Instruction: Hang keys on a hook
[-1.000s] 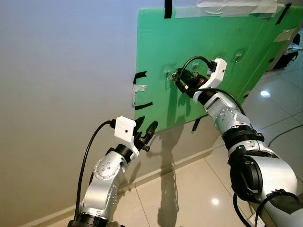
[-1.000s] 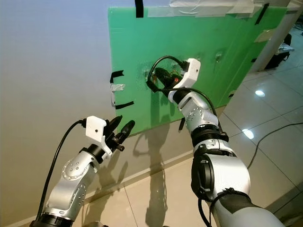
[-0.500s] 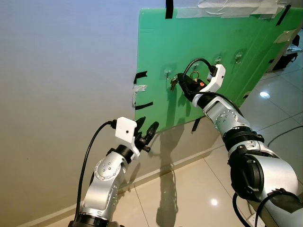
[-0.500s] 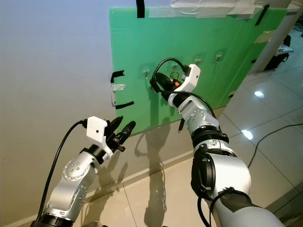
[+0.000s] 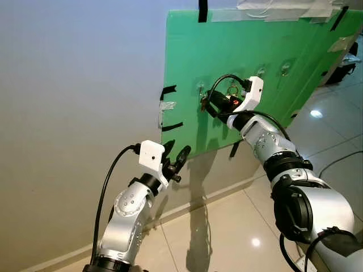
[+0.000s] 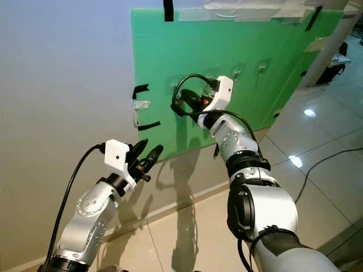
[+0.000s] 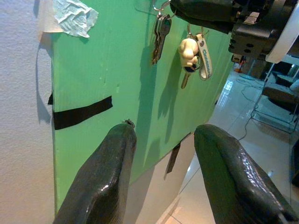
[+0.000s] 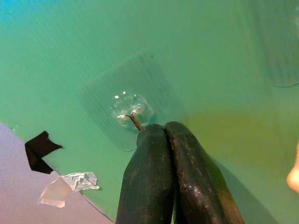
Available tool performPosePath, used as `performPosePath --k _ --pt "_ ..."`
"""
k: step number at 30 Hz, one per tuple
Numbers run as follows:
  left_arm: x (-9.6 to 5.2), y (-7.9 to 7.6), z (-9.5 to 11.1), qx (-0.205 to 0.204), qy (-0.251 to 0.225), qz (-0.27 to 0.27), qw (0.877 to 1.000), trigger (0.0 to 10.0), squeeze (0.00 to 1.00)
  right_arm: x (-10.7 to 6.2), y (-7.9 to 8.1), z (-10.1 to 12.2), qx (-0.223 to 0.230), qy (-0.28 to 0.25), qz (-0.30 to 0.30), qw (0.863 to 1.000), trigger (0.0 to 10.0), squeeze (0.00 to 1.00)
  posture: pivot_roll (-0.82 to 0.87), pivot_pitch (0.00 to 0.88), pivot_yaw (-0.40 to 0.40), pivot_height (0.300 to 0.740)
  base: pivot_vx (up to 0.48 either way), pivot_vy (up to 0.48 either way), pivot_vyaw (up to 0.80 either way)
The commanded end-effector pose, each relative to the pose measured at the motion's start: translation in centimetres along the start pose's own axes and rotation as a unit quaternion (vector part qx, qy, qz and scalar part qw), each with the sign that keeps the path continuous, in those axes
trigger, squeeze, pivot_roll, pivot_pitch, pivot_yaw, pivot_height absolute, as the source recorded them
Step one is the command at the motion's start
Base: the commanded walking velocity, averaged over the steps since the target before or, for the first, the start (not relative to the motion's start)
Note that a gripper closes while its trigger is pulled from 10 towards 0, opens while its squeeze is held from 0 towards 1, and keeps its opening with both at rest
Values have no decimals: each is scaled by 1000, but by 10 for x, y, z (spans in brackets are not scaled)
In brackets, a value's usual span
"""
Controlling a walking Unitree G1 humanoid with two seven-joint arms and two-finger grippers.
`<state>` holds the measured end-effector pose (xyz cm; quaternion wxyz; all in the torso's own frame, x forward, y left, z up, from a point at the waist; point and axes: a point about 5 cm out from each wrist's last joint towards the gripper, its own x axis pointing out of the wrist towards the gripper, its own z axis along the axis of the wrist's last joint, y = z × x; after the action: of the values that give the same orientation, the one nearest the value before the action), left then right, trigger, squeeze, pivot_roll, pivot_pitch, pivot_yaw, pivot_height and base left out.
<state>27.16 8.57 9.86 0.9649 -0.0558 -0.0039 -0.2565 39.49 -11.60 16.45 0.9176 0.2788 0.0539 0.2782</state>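
Nearest us, our left claw (image 5: 174,158) hovered spread and idle below the green board (image 5: 187,68). Farther up, our right claw (image 8: 163,144), fingers pressed together, touched the clear hook (image 8: 127,108), the keys (image 7: 159,35) still in its grip. We judged it wise to keep hold and bring the ring onto the hook.

Silver keys (image 7: 159,37) hang, seemingly, from the right claw near a clear hook (image 8: 126,106) on the board.

Green board (image 5: 238,51) with black tape strips (image 7: 81,112), silver keys (image 7: 159,39), cream figurine (image 7: 188,50), black fingers (image 8: 149,182).
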Motion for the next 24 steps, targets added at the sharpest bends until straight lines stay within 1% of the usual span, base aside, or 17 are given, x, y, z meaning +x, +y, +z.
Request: performPosePath --k 1,6,11,14,24 --pt "4 -2 1 5 -1 -7 1000 10000 0 5 6 11 -22 -12 12 1000 0 0 23 0 -87 740 0 0 0" --pt "4 -1 2 5 -1 -7 1000 10000 0 6 7 13 -34 -17 7 999 0 0 23 0 -88 740 0 0 0" --pt "4 -1 1 4 -1 -5 1000 10000 0 7 8 19 -55 -29 -2 998 0 0 24 0 -89 740 0 0 0" --pt "4 -1 1 4 0 -4 1000 10000 0 9 11 20 -75 -28 -2 997 0 0 23 0 -90 740 0 0 0" --pt "5 -2 0 4 1 -5 1000 10000 0 13 16 18 -86 -27 2 996 0 0 21 0 -89 740 0 0 0"
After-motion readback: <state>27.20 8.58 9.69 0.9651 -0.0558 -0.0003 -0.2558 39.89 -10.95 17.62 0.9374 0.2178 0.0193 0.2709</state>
